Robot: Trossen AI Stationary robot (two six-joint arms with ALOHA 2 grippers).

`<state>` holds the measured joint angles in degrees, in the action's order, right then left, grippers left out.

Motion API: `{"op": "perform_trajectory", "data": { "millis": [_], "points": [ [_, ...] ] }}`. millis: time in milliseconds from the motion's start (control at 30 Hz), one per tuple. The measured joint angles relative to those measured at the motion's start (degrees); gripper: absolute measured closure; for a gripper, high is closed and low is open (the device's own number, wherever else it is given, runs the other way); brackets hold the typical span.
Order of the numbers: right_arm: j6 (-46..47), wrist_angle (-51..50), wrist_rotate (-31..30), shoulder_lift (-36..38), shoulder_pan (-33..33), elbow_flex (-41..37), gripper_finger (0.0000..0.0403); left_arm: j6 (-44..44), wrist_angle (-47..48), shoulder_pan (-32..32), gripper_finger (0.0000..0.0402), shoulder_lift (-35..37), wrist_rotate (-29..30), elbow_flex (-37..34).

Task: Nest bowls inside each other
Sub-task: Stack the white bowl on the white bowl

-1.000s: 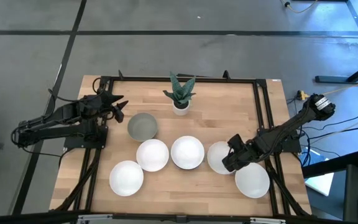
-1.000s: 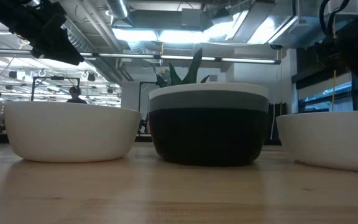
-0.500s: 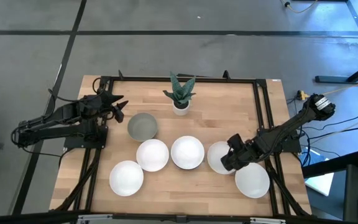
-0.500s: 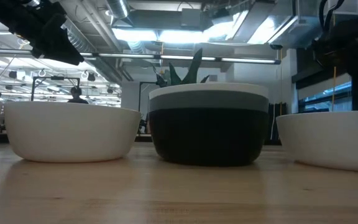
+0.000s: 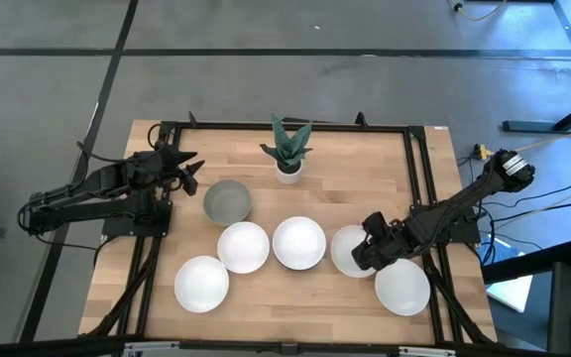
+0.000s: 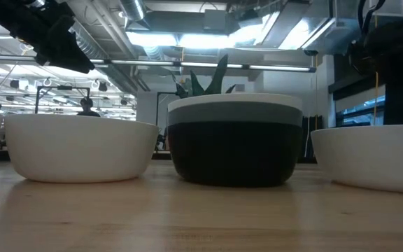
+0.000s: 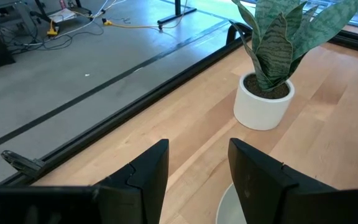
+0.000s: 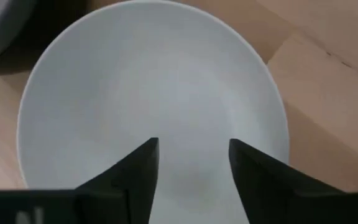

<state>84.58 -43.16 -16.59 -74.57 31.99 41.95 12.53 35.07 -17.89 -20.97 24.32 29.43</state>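
Several bowls stand on the wooden table (image 5: 365, 159). A grey bowl (image 5: 227, 201) stands at the left. White ones (image 5: 243, 247) (image 5: 202, 284) (image 5: 402, 287) stand nearer the front. The low view shows a stack (image 6: 235, 140): black below, grey above it, white on top. My right gripper (image 5: 363, 256) (image 8: 194, 152) is open, pointing down over the inside of a white bowl (image 8: 154, 93) (image 5: 345, 248). My left gripper (image 5: 194, 177) (image 7: 197, 155) is open and holds nothing. It hangs above the table beside the grey bowl. My right gripper stands with both fingers (image 8: 138, 168) over the white bowl's inside, coming from above. The fingers hide the bowl's near rim, and I cannot tell whether they touch the bowl. The bowl rests on the table.
A small white pot with a green plant (image 5: 287, 151) (image 7: 263, 102) stands at the far middle of the table. Black frame rails (image 5: 285, 126) run along the table's edges. Bare wood lies at the far right (image 5: 385, 169).
My right arm has edged a little toward the table's left; in the low view more of its dark bulk shows at the right. The bowls stand where they were.
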Motion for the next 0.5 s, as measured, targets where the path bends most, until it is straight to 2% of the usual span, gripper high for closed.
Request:
{"op": "perform_trajectory", "data": {
  "millis": [67,333,500],
  "points": [
    [-0.8,-0.4,-1.4,0.1,0.0,0.5,0.02,0.0,0.0,0.0,0.024,0.0,0.0,0.0],
    [-2.7,-7.2,-14.8,0.2,0.0,5.3,0.0199,0.0,0.0,0.0,0.024,0.0,0.0,0.0],
    [-2.8,-9.3,-15.8,0.2,0.0,6.3,0.0199,0.6,0.0,0.0,0.024,0.0,0.0,0.0]
  ]
}}
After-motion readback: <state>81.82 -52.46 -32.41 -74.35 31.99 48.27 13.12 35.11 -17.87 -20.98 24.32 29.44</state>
